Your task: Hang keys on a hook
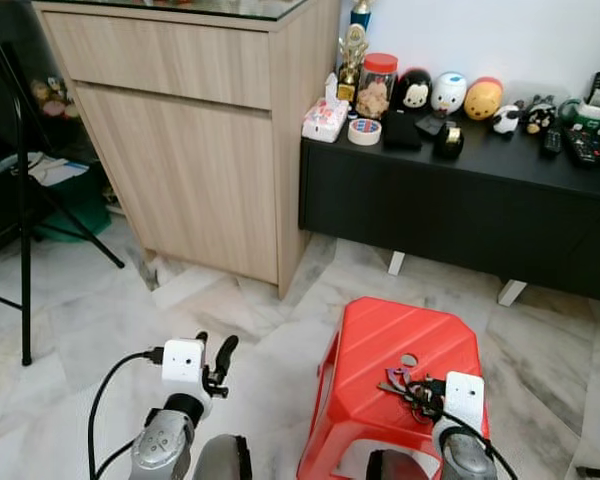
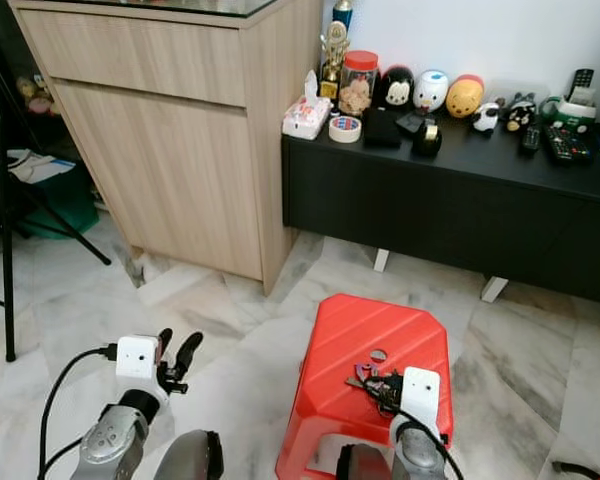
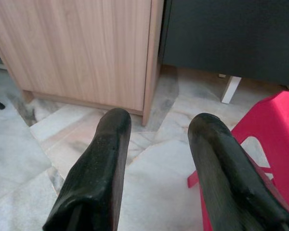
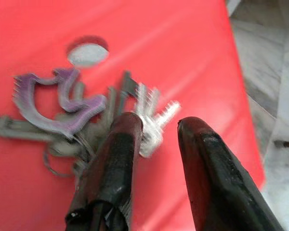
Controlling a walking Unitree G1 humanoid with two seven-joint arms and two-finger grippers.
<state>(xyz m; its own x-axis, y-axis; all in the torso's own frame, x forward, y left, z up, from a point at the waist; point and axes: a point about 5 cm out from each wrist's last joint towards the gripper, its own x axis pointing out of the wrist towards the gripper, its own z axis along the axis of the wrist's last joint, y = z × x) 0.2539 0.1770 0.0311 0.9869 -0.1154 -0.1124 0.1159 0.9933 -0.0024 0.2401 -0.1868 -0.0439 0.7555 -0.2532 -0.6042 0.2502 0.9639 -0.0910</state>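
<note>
A wooden cabinet [image 1: 195,140] stands against the wall, and beside it a low black desk [image 1: 460,205] carries a row of toy figures [image 1: 450,95], a jar [image 1: 377,85], a tissue pack [image 1: 325,120], a tape roll [image 1: 364,131] and remotes [image 1: 587,145]. A folding chair stands on the marble floor [image 1: 100,320] off to the left. A red stool [image 1: 400,350] sits in front of the desk. The keys [image 4: 86,120], on a purple ring, lie on the stool top near its round hole [image 4: 86,52]. The right claw [image 4: 156,130] hangs over them, fingers parted, one finger [image 4: 118,154] over the bunch, gripping nothing. The left claw [image 3: 156,130] hangs open over the floor, left of the stool.
</note>
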